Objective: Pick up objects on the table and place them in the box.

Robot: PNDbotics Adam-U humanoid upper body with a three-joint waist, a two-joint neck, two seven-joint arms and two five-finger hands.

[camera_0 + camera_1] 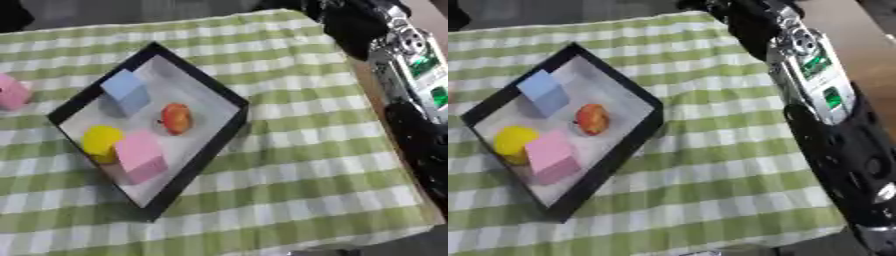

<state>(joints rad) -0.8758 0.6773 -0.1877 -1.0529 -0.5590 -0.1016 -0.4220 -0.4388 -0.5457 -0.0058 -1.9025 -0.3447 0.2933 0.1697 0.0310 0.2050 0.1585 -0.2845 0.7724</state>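
At the far left edge of the left eye view, about nine o'clock from the box, a pink object lies on the green-and-white checked cloth, outside the box and cut by the frame so that its shape and long axis cannot be read; the right eye view shows at most a faint sliver of it at that edge. Next comes the black-rimmed box, a shallow tray with a pale floor, turned like a diamond so that its long axis runs from about one o'clock down to seven o'clock. Inside it, the blue block sits toward the twelve o'clock corner, standing on a face with one corner turned toward the viewer. The yellow object, rounded, lies at the nine o'clock side, touching or just beside the pink block, which sits toward the six o'clock corner with its longer side running roughly across the box's long axis. The red-orange fruit rests near the middle of the floor, apart from the blocks, its long axis close to upright in the picture. Well apart from all these, at the three o'clock side, the robot's right arm comes down from the upper edge past the cloth's right border, black and silver with green panels; the right eye view shows much more of its length than the left eye view does. Its hand is only partly visible in either view, so whether it is wide, narrow or holding anything cannot be told, and no left hand shows.
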